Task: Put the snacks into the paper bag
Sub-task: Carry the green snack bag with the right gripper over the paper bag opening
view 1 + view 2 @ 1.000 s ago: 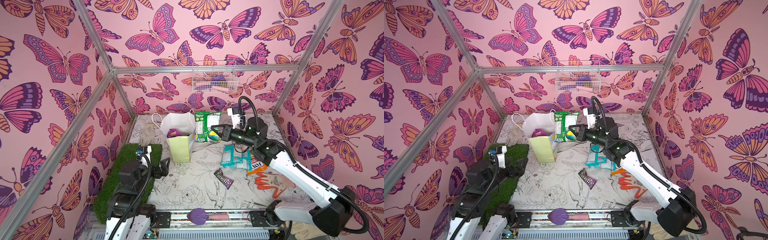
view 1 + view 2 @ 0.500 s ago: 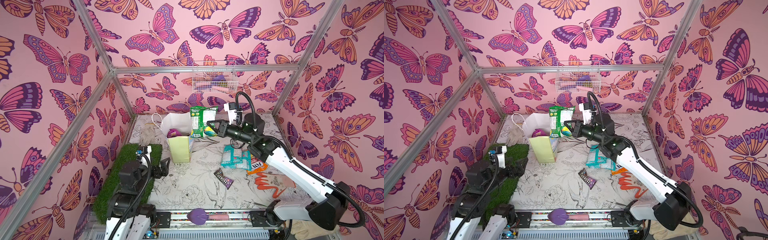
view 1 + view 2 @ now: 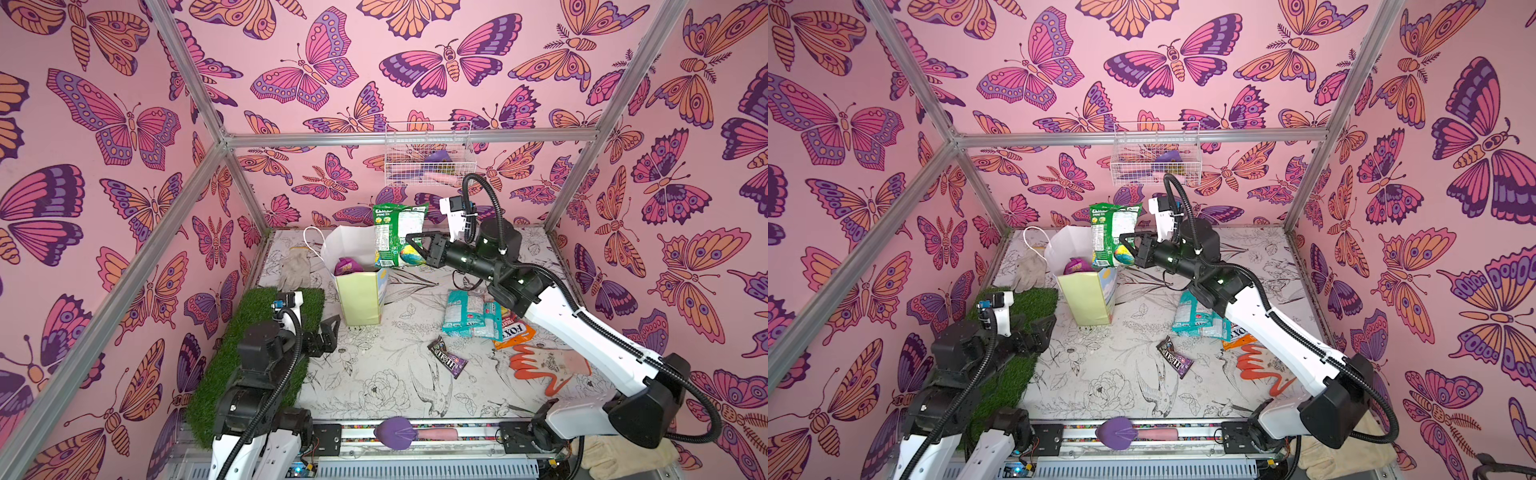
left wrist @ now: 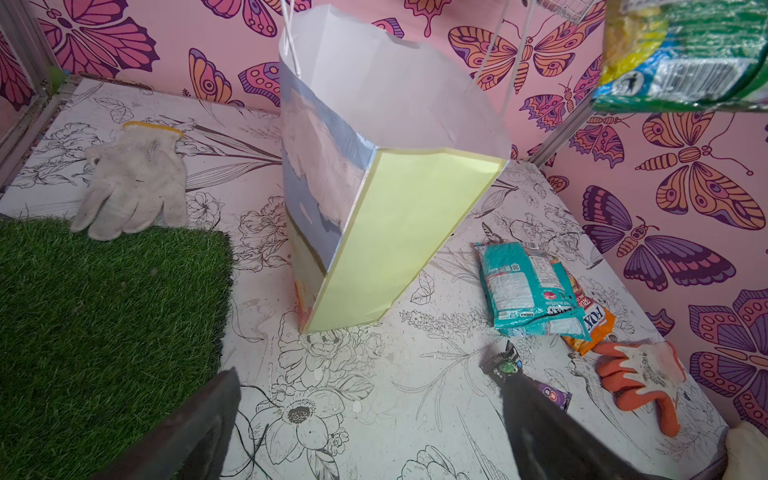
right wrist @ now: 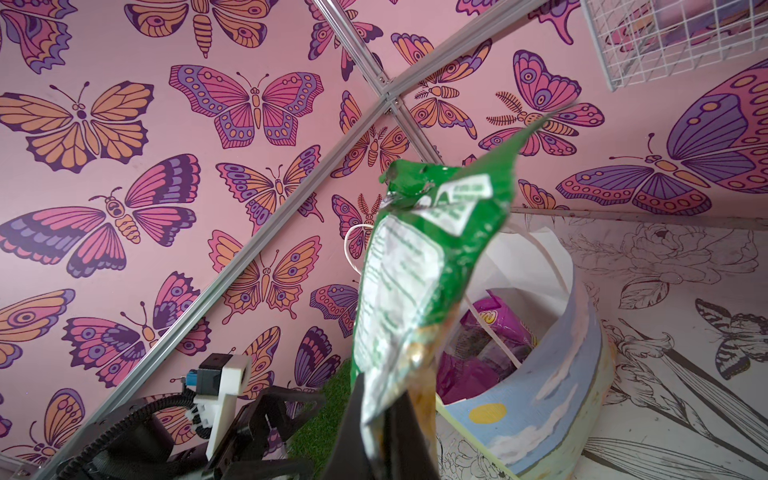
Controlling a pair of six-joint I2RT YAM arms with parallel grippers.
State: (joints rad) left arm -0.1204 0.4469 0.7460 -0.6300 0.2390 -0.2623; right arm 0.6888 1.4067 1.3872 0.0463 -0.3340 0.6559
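A: The green packet [image 3: 399,235] looks like glossy plastic film, crinkled, with glare along its creases.
B: And the paper bag [image 3: 360,299]?
A: Smooth matt paper, white inside. The purple pouch [image 3: 345,266] in it is shiny film too.
B: At ten o'clock on the floor [image 3: 374,386]?
A: A knitted cloth glove [image 3: 294,270], matt and fuzzy. The floor itself is a flat matt printed sheet. At nine o'clock the green mat [image 3: 253,336] is rough, bristly artificial turf.
B: Three o'clock?
A: Teal packets [image 3: 469,313], glossy film. At four o'clock the orange glove [image 3: 548,368] has a matt, rubbery-looking coating.
B: The frame?
A: Dull metal bars [image 3: 411,137], and a wire basket [image 3: 428,160] of white-coated wire.
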